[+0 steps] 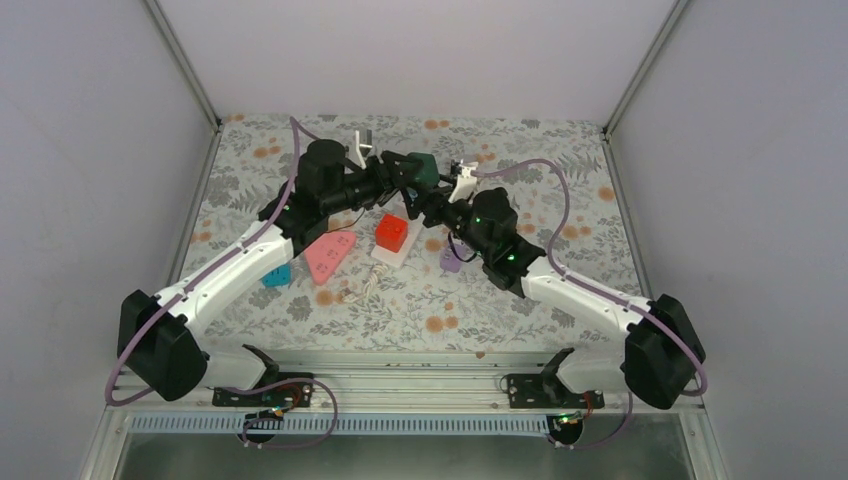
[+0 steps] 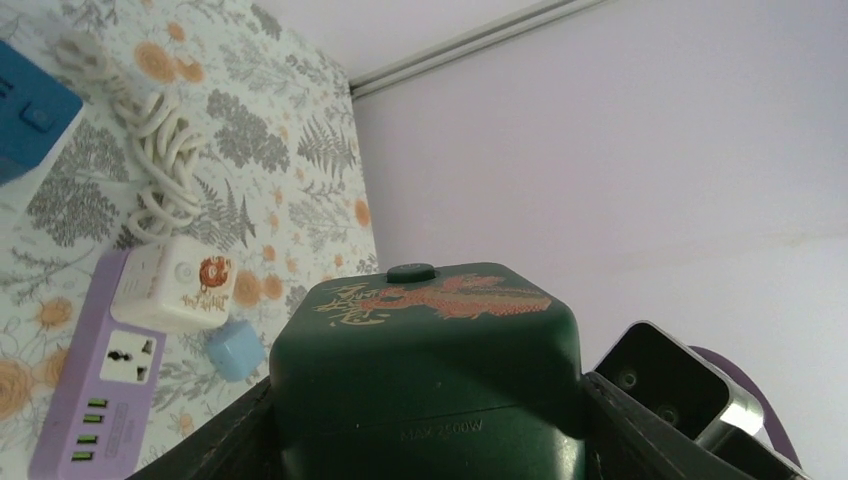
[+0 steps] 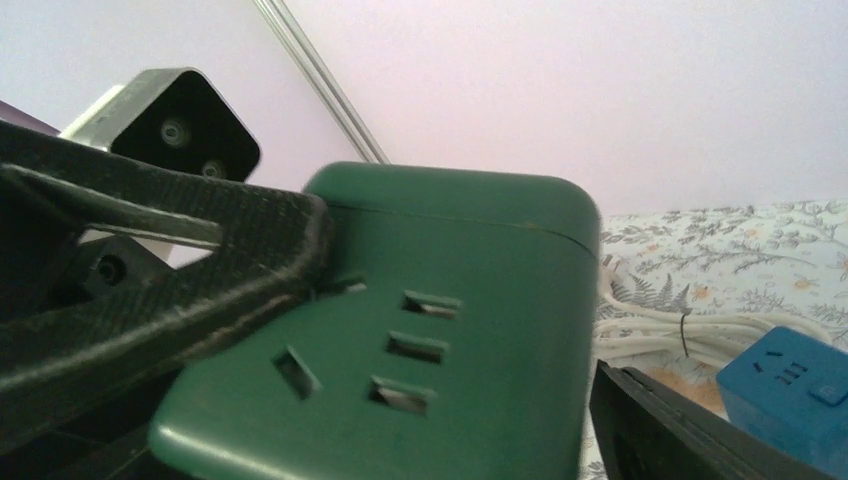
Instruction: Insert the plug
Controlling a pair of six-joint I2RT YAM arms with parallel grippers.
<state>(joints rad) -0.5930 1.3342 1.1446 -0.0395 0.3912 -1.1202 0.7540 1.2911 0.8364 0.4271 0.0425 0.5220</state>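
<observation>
- My L gripper (image 1: pixel 398 170): jaws pinching the green socket cube (image 2: pixel 430 350) by 2 opp. sides, fingers (image 2: pixel 235 435) flat against it.
- Cube is up off the table, directly between my 2 grippers.
- Cube dir.: the slotted face is turned toward my R wrist, 5 slots in view, 1 partly under an L finger. The "MAX 2500W" side faces my L wrist. The side w/ the gold-red motif + 1 round button sits above that one in the L wrist view.
- Long axis: approx. as wide as it is tall, so none I can pick out.
- My R gripper (image 1: pixel 430 192): jaws spread wide on the slotted side of the cube. 1 R finger (image 3: pixel 680 430) sits just beside the cube's edge; can't tell if it touches. No pinch that I can see.
- Just past the cube from my L jaws: 1 cam box (image 2: pixel 680 385) on the R wrist.
- Below both jaw sets: floral table (image 1: pixel 560 300).
- Down from my L jaws, toward my L base: 1 red cube (image 1: pixel 392 232) on 1 white strip (image 1: pixel 388 254), then 1 pink strip (image 1: pixel 330 255) beside it.
- Further that way: 1 white cord coil (image 1: pixel 362 285) and 1 blue cube (image 1: pixel 277 275).
- Down from my R jaws, partly under my R forearm: 1 purple strip (image 2: pixel 90 400) w/ 1 white cube (image 2: pixel 180 285) at its end. 1 small pale-blue cube (image 2: pixel 237 352) is just beside them.
</observation>
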